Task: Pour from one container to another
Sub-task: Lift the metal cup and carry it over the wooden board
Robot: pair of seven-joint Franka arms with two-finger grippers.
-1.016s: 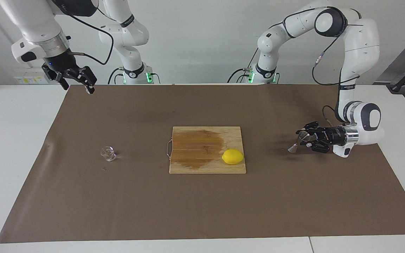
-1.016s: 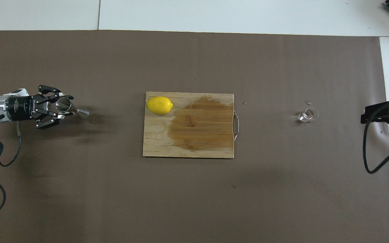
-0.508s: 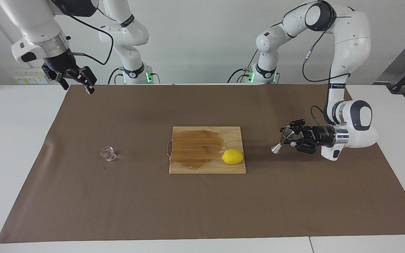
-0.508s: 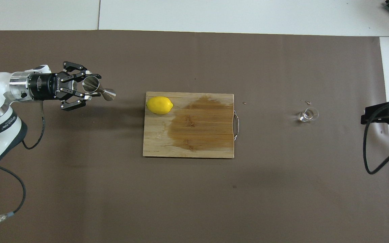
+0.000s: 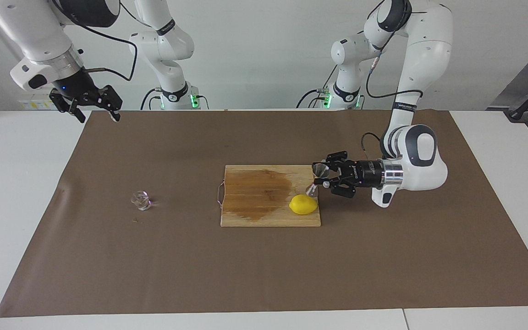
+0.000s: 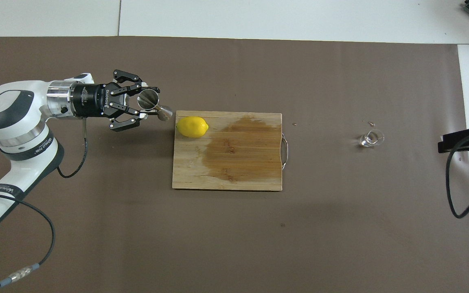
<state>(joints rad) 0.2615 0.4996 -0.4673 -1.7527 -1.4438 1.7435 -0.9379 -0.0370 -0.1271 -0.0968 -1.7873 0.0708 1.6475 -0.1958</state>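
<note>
- Right gripper (image 5: 93, 107) raised over the edge of the brown mat (image 5: 264, 266) at the right arm's end, about midway between the mat's front and back; fingers spread wide, holding nothing; arm waiting
- Left gripper (image 5: 321, 176) level with the table, clamped on the steel jigger (image 5: 319, 173), in the air over the cutting board's (image 5: 255, 215) edge toward the left arm's end; jigger tilted, wide mouth up
- Lemon (image 5: 304, 204) on the same end of the cutting board, just below the jigger's lower cone
- Dark wet stain across the board's middle
- Clear glass cup (image 5: 141, 200) upright on the mat toward the right arm's end, well apart from the board
</note>
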